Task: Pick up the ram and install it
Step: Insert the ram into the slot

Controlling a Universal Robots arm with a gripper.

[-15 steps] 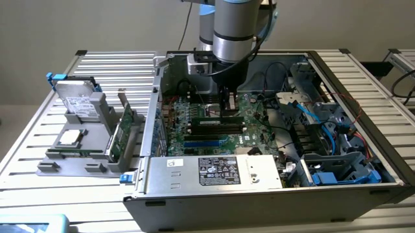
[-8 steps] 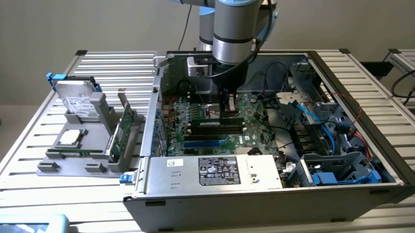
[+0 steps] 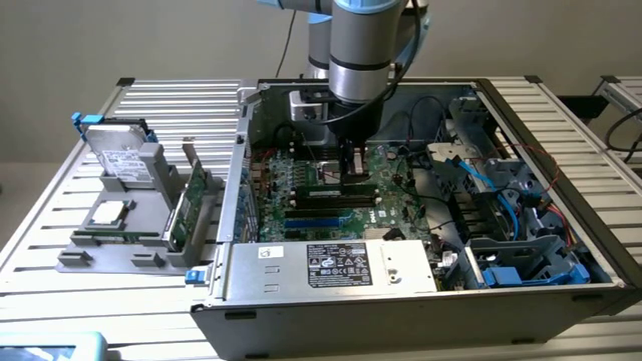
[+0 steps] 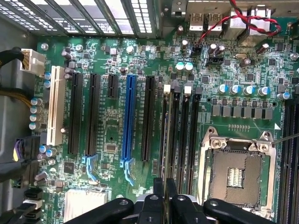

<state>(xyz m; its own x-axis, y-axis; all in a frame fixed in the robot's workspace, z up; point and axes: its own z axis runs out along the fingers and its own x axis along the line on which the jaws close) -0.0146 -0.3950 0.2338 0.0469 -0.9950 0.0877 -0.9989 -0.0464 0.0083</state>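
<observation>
- Exterior view: your black two-finger gripper is down inside the open grey metal computer case. Its fingers are pressed close on the top edge of the long, narrow green ram stick with dark chips, about mid-length.
- The ram stick stands on edge over the green motherboard, right at the row of long black memory slots. You can't tell from here whether it's seated.
- Handling, by my read: it's light, stiff, thin and fragile. Hold it by the long edges, off the chips, and keep it square to the slot, because a tilt could jam or bend it.
- Room: the silver power supply box sits just beside the slots, and blue cables hang toward the exterior view's right. It's tight, but straight up looks open.
- Wrist view: the gripper shows its fingers nearly together with a narrow gap between them, lined up along the black memory slots.
- The silver processor socket lies just beside those slots on one side, and the long blue expansion slot lies on the other. There's little sideways margin.
</observation>
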